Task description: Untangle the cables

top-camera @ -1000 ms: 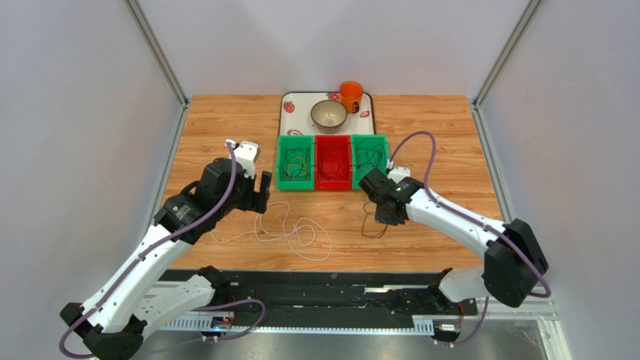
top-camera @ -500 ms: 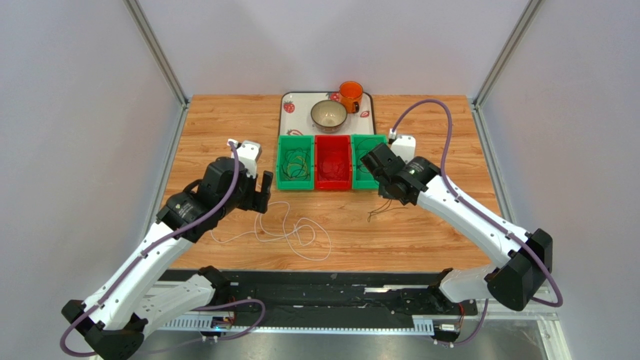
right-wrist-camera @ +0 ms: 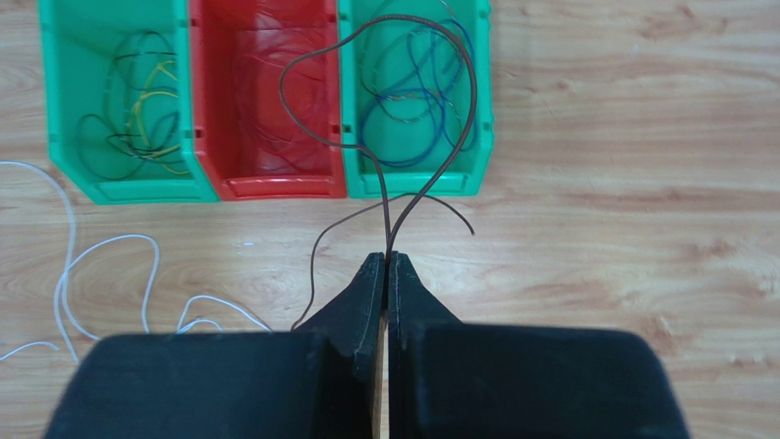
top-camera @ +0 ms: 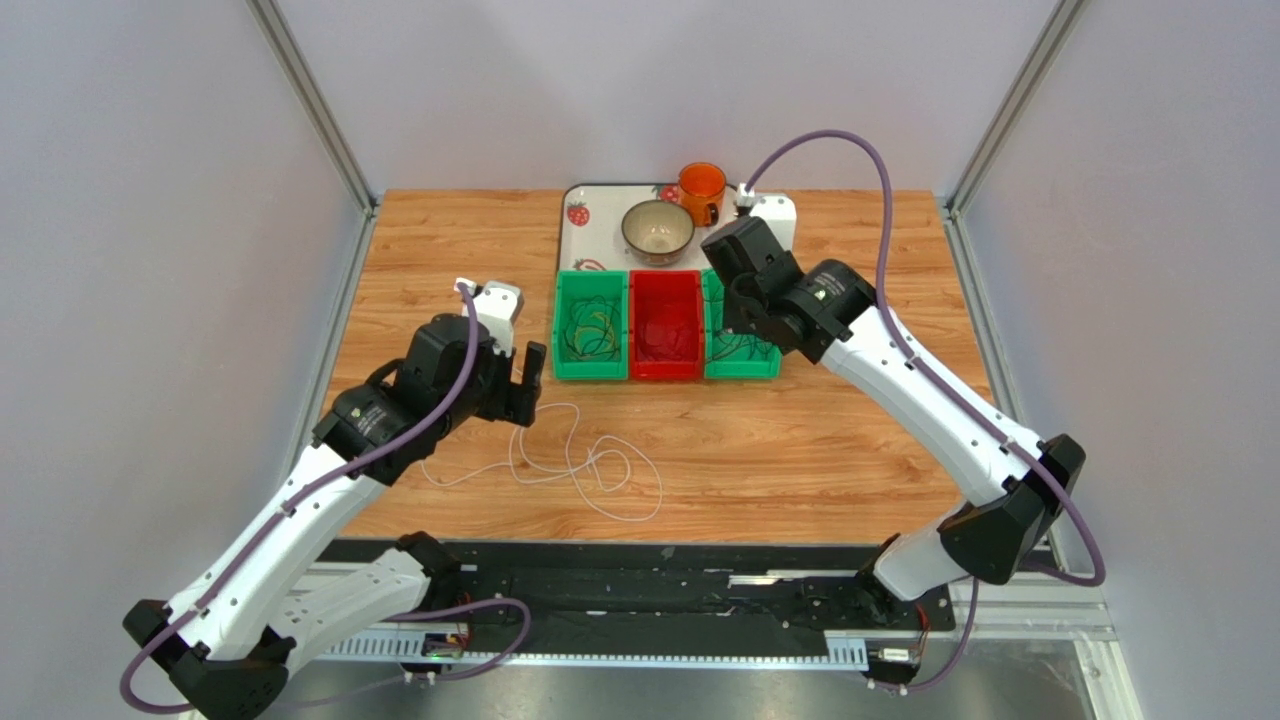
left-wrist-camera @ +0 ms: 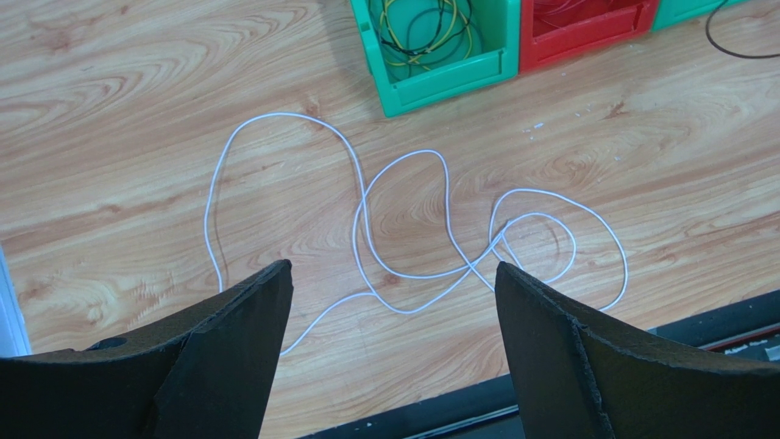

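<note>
my right fingers (right-wrist-camera: 376, 274) are pinched shut on a brown cable (right-wrist-camera: 282, 84) looped over the right green bin (right-wrist-camera: 417, 186). its loose tails could snag the blue wires (right-wrist-camera: 403, 160) inside or drape over the rim. left fingers (left-wrist-camera: 247, 320) gape empty above the white cable (left-wrist-camera: 275, 115) sprawled on the counter (right-wrist-camera: 622, 229).

On the table (top-camera: 781, 450), three bins (top-camera: 666, 324) stand in a row, tray (top-camera: 580, 210) with bowl (top-camera: 658, 230) and mug (top-camera: 700, 189) at their 12 o'clock, loose cable (left-wrist-camera: 362, 215) at their 7 o'clock, held cable (right-wrist-camera: 391, 240) over the 3 o'clock bin.

Table (top-camera: 842, 450) smooth wood grain; red bin (right-wrist-camera: 275, 187) glossy plastic; white cable (left-wrist-camera: 362, 206) smooth sheath.
</note>
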You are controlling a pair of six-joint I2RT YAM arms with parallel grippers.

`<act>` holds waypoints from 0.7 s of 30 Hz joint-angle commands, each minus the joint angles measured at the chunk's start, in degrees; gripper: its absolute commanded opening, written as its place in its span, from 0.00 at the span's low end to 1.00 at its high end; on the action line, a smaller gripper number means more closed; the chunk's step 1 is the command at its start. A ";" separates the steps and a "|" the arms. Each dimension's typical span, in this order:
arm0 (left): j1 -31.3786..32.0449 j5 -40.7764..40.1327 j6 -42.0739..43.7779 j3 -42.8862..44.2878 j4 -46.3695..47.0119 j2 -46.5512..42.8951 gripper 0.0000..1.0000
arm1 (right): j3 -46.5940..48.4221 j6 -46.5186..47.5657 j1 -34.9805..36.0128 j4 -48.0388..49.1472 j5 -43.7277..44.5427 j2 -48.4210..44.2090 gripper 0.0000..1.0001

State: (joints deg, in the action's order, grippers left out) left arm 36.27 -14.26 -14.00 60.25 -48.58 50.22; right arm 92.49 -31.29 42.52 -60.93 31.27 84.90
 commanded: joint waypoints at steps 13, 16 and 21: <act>-0.06 -7.45 -1.21 0.05 -0.55 -0.73 0.96 | 22.64 14.32 4.15 11.27 -6.13 16.95 0.00; -0.24 -8.32 -1.38 0.05 -0.47 -1.26 0.97 | 26.60 15.29 4.24 11.44 -7.09 20.38 0.00; -0.24 -8.77 -1.47 0.13 -0.82 -1.00 0.97 | 31.51 16.70 4.59 12.15 -8.59 25.91 0.00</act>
State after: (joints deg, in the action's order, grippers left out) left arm 36.27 -21.54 -14.81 60.25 -48.95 49.78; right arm 118.80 -17.15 46.76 -51.16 23.97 107.66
